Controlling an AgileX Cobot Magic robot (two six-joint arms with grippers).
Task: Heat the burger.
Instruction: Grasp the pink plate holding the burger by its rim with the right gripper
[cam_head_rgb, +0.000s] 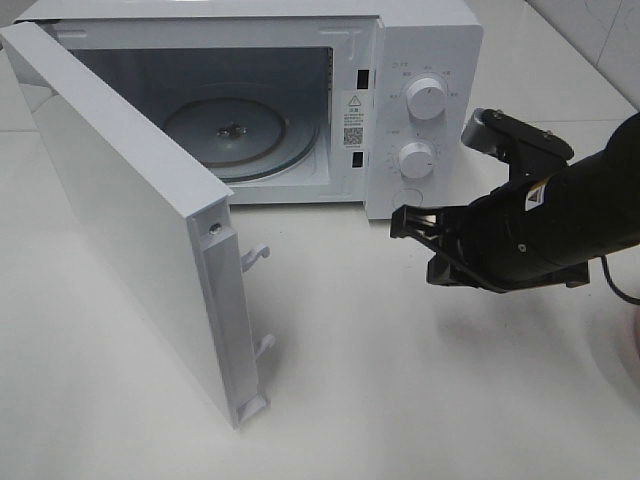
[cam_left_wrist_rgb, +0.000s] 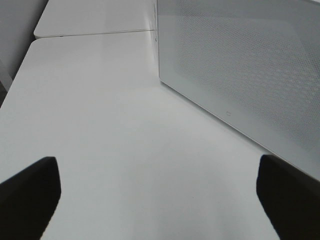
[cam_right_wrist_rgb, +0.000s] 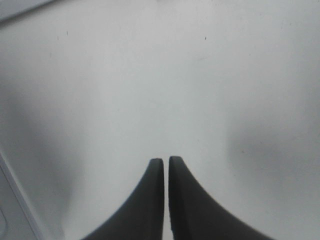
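The burger is not in view in any frame. The white microwave stands at the back with its door swung wide open, and the glass turntable inside is bare. My right gripper hovers above the table in front of the microwave's control panel, pointing left. In the right wrist view it is shut with nothing between the fingers. My left gripper shows only in the left wrist view. It is open wide and empty, low over the table beside the door's outer face.
Two knobs sit on the microwave's panel. The open door juts toward the table's front and splits the left side from the middle. A faint pink rim shows at the right edge. A table seam lies beyond the left gripper.
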